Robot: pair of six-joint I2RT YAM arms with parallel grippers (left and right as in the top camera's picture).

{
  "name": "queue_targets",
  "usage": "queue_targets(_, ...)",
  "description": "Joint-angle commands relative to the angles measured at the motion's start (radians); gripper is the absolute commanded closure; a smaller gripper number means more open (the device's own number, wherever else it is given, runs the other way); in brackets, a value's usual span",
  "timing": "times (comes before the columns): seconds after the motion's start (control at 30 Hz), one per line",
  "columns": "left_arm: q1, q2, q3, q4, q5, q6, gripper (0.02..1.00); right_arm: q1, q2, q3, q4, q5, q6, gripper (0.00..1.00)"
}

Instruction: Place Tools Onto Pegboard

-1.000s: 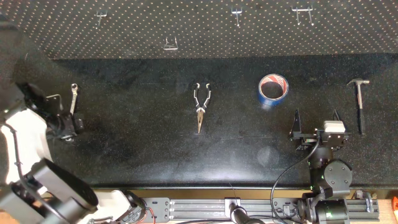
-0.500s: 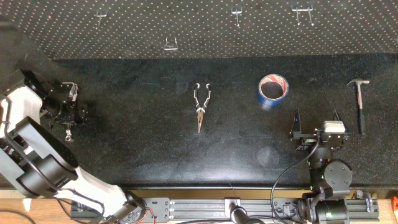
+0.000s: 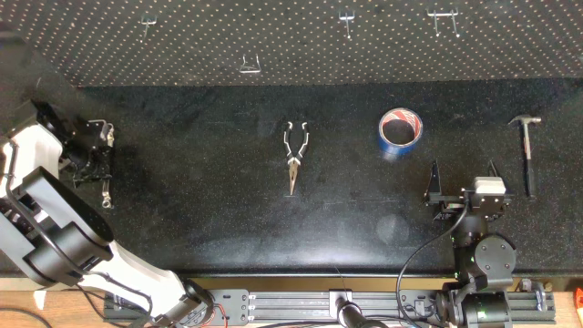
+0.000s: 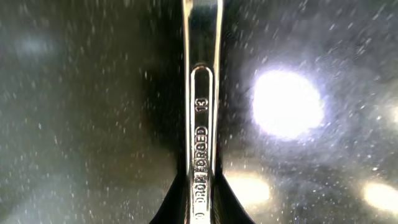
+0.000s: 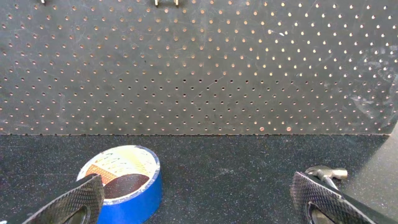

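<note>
A silver wrench (image 4: 200,106) runs straight out from between my left gripper's (image 4: 200,202) black fingertips, which are shut on its shank. In the top view the left gripper (image 3: 98,162) is at the table's far left, with the wrench (image 3: 107,196) sticking out on both sides of it. I cannot tell whether the wrench rests on the black mat or hangs just above it. The right gripper (image 3: 462,185) stands open near the front right, holding nothing. Its own view looks past its fingers (image 5: 78,200) at the blue tape roll (image 5: 124,180) and the hammer head (image 5: 326,173).
Needle-nose pliers (image 3: 293,157) lie mid-table, the tape roll (image 3: 400,130) right of them, and the hammer (image 3: 526,150) at the far right. The pegboard (image 3: 301,41) spans the back with several hooks, such as a hook (image 3: 250,64) at left centre and another hook (image 3: 443,18) at the right.
The left arm's wrist has swung round and moved up the table onto the wrench, which has shifted slightly. The right arm has not moved.
</note>
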Motion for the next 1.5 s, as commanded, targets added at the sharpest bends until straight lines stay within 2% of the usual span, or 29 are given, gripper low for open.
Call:
queue_targets(0.03, -0.015, -0.296, -0.044, 0.110, -0.033, -0.076, 0.989, 0.008, -0.005, -0.003, -0.006, 0.012, -0.017, 0.023)
queue_targets(0.17, -0.025, -0.777, -0.351, 0.517, -0.018, -0.234, 0.989, 0.008, -0.005, -0.003, -0.006, 0.012, -0.017, 0.025)
queue_targets(0.23, -0.116, -0.958, -0.533, 0.660, -0.016, -0.339, 0.989, 0.008, -0.005, -0.003, -0.006, 0.012, -0.017, 0.025)
queue_targets(0.3, -0.220, -1.017, -0.587, 0.665, -0.014, -0.353, 0.991, 0.008, -0.005, -0.003, -0.006, 0.012, -0.017, 0.025)
queue_targets(0.33, -0.331, -1.020, -0.596, 0.664, -0.014, -0.354, 0.991, 0.008, -0.005, -0.003, -0.006, 0.012, -0.017, 0.023)
queue_targets(0.4, -0.430, -0.990, -0.596, 0.702, -0.015, -0.366, 0.989, 0.008, -0.005, -0.003, -0.006, 0.012, -0.017, 0.023)
queue_targets(0.47, -0.485, -0.922, -0.595, 0.775, -0.014, -0.462, 0.991, 0.008, -0.005, -0.003, -0.006, 0.012, -0.017, 0.023)
queue_targets(0.5, -0.497, -0.901, -0.595, 0.790, -0.014, -0.461, 0.991, 0.008, -0.005, -0.003, -0.006, 0.012, -0.017, 0.025)
queue_targets(0.63, -0.528, -0.854, -0.592, 0.817, -0.014, -0.461, 0.989, 0.008, -0.005, -0.003, -0.006, 0.012, -0.017, 0.023)
queue_targets(0.97, -0.528, -0.786, -0.564, 0.865, -0.027, -0.462, 0.991, 0.008, -0.005, -0.003, -0.006, 0.012, -0.017, 0.025)
queue_targets(1.03, -0.528, -0.785, -0.564, 0.876, -0.053, -0.469, 0.989, 0.008, -0.005, -0.003, -0.006, 0.012, -0.017, 0.023)
queue_targets(1.5, -0.528, -0.698, -0.558, 0.948, -0.053, -0.468, 0.991, 0.008, -0.005, -0.003, -0.006, 0.012, -0.017, 0.025)
